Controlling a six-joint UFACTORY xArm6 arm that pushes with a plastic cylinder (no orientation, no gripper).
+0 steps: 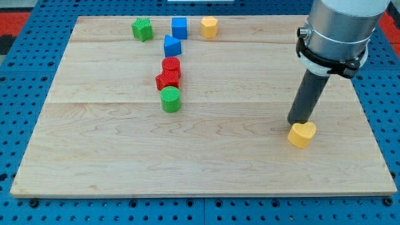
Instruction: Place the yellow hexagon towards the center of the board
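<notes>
The yellow hexagon (209, 27) sits near the view's top edge of the wooden board (112, 156), right of a blue cube (179, 27). My tip (297, 122) is far from it, at the view's right, touching or just short of the upper left side of a yellow heart-shaped block (302, 134). The rod rises from there to the grey arm body (337, 28) at the view's top right.
A green block (142, 29) lies at the top left. Below the blue cube are a second blue block (172, 45), a red cylinder (171, 65), a red block (167, 80) and a green cylinder (170, 99), in a rough column.
</notes>
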